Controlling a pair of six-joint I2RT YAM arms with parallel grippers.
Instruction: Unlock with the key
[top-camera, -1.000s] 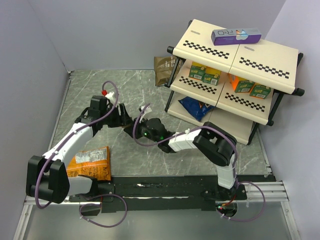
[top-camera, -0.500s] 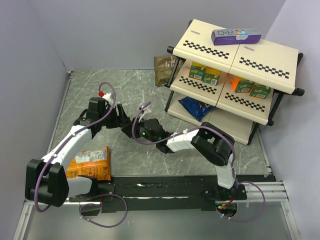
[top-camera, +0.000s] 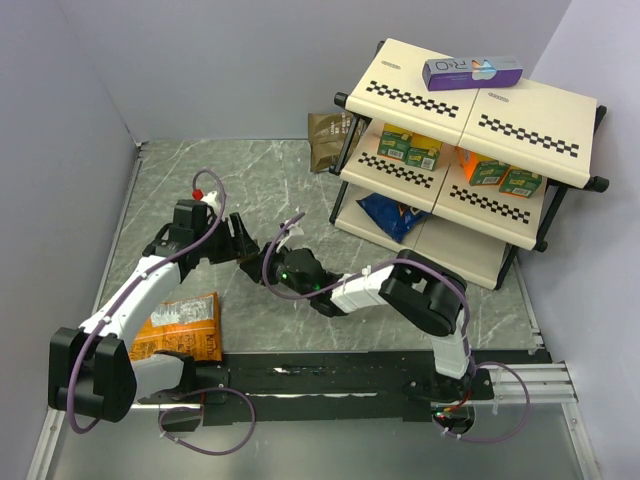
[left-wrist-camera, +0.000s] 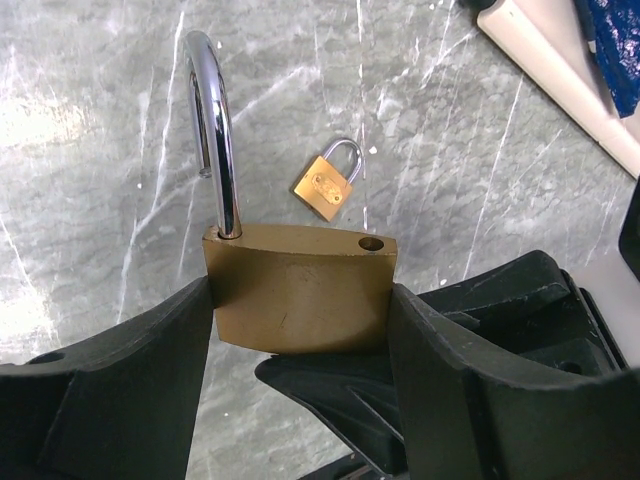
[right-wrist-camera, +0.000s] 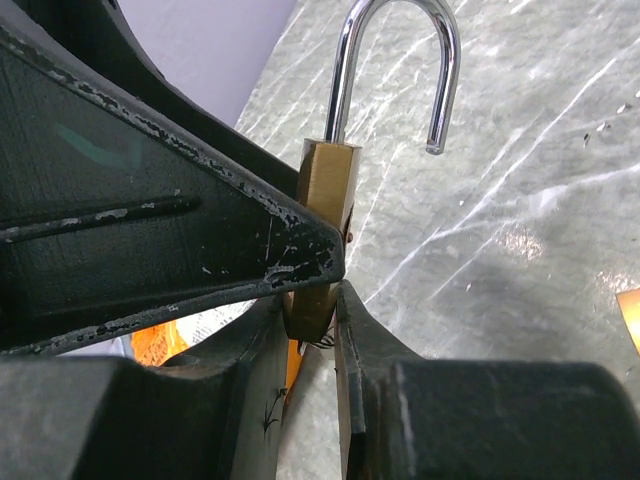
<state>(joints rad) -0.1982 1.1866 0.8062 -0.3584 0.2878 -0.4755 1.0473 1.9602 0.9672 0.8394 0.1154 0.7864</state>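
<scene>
Left claw: my left claw (left-wrist-camera: 300, 310) is clenched on the big padlock (left-wrist-camera: 295, 285), one finger flat against each narrow side of its brass body.
Big padlock: held off the surface (left-wrist-camera: 480, 150), body upright in my left wrist view.
Shackle: the shackle (left-wrist-camera: 215, 130) is sprung open; one leg sits in the big padlock's top, the other leg hangs free, and its hole (left-wrist-camera: 372, 243) in the top is bare.
Right claw: my right claw (right-wrist-camera: 315, 325) sits at the big padlock's bottom edge, fingers drawn in to a narrow slit, gripping the padlock's body.
Key: no key shows at the underside of the big padlock; only a thin bit of wire shows there.
Small padlock: a small padlock (left-wrist-camera: 325, 185) lies flat on the surface beyond the big padlock, apart from it, shackle closed.
Orange packet: an orange packet (top-camera: 180, 325) lies on the surface on the base side of the big padlock, to its left.
Shelf rack: a shelf rack (top-camera: 470, 110) stands well to the right of the big padlock.
</scene>
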